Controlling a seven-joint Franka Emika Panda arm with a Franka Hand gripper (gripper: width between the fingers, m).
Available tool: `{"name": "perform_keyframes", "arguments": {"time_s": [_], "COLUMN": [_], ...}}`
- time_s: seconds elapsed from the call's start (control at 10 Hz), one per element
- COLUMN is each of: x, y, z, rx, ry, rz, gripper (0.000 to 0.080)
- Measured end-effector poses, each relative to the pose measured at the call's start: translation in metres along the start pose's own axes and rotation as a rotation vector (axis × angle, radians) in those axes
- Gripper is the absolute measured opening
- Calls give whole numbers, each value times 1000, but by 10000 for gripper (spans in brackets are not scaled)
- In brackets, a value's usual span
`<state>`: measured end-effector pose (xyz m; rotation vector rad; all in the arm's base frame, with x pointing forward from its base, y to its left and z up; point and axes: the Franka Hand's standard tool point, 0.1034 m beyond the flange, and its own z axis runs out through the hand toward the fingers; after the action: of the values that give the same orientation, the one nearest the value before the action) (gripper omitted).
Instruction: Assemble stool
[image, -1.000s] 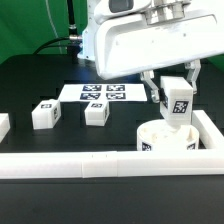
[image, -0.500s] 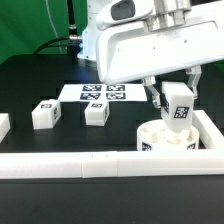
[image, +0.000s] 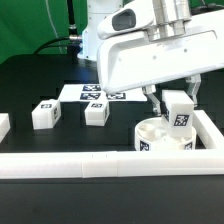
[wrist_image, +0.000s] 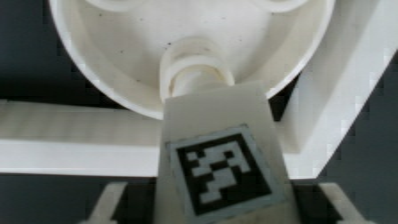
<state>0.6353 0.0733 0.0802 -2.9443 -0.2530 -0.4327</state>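
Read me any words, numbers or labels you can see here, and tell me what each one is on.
No words, numbers or brands are readable.
Only black-and-white square tag markers, on the gripped leg, the seat, two loose legs and the marker board.

We find the arm covering part of the marker board. The front rail hides the seat base. A white piece is cut by the exterior view's left edge; the wrist view crops the leg tag.
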Motion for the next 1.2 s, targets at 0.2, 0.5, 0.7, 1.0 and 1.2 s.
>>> {"name": "perform_keyframes", "arguments": {"time_s": [0.2,0.5,0.7,1.0,1.2], "x": [-1,-1,-1,1,7], "y": [5,8,9,12,15], "z": [0,-1,-1,-3,-10], "rx": [-13,-17,-17,-20,-15], "ry": [29,35,35,34,23], "rz": [13,18,18,20,21], "gripper": [325,397,574,646,649]}}
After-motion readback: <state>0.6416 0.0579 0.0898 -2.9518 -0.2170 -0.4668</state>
